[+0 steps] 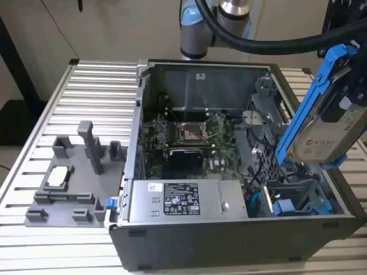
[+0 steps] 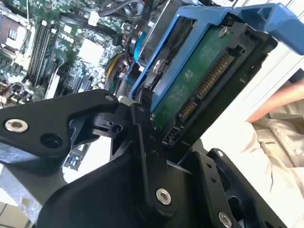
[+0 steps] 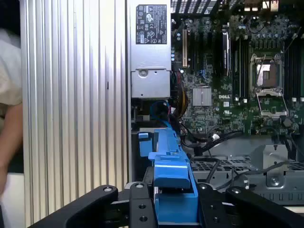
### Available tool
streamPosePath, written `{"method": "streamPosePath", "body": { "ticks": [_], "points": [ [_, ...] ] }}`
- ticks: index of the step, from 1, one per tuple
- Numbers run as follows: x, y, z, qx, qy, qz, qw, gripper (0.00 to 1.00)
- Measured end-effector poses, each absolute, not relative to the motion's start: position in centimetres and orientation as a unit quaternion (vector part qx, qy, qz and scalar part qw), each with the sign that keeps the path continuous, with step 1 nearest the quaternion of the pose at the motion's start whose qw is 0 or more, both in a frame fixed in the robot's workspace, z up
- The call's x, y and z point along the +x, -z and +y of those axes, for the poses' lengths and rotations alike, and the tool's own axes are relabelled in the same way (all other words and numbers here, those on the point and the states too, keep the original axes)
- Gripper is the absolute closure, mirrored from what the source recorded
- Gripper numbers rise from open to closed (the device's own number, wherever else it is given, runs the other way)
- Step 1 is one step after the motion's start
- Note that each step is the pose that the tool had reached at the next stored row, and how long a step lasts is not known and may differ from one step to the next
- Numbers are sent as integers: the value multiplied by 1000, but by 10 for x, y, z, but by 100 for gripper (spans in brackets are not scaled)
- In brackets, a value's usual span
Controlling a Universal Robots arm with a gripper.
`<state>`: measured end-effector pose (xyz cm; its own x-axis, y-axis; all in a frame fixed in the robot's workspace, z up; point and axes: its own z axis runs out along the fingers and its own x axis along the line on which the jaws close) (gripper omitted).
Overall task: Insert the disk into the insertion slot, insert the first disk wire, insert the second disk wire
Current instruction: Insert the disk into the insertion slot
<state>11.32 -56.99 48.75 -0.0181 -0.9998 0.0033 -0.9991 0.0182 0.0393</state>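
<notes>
above the case [image 1: 241, 249], gripper [image 3: 172, 209] holds the disk [image 1: 325, 133].

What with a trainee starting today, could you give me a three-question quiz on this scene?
1. True or false: the disk already lies flat inside the computer case.
2. Pick one: the gripper is A) open, holding nothing; B) shut on the disk; C) shut, holding nothing.
3. Fill in: the disk is framed in ____ plastic.

Key: 1 false, it is held tilted above the case, at the exterior view's right; 2 B; 3 blue.
</notes>
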Motion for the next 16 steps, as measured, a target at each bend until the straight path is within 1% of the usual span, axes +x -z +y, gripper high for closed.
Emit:
{"method": "streamPosePath", "body": {
  "ticks": [16],
  "points": [
    [113,-481,-570,701,12,-713,14,67]
  ]
}}
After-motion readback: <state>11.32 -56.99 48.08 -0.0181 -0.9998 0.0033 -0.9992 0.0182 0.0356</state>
